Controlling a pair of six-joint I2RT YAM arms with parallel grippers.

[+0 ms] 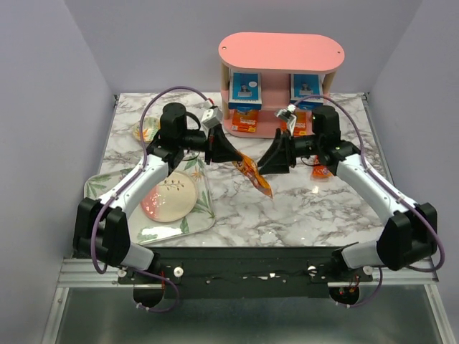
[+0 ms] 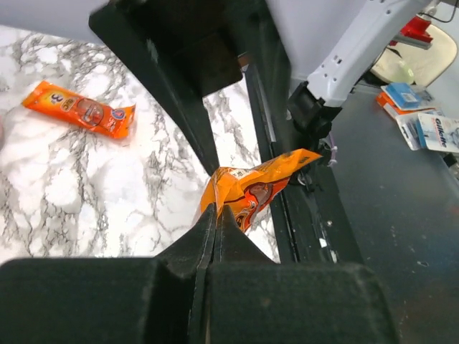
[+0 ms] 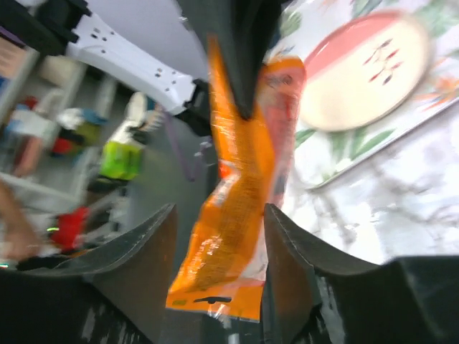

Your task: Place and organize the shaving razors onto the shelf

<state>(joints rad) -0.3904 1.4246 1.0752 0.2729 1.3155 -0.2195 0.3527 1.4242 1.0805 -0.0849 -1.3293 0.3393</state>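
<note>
The orange packet is up off the marble table, about mid-table in front of the shelf. It hangs tilted, with the left gripper pinched shut on one end. The right gripper is right there too, fingers spread wide with the packet dangling down between them, not closed on it. One finger looks like it's just beside the packet's edge, but it's too blurry to say if they touch.

A second orange packet lies flat on the marble near the right arm, partly tucked under it in the top view.

On the shelf, the middle board has two blue-and-grey cards lying flat, one at each end. The bottom board holds two more orange packs, the right one half hidden behind the right wrist. The top board is bare.

Off to the left is a floral tray with a pink round plate in it, and the left arm passes over it.
</note>
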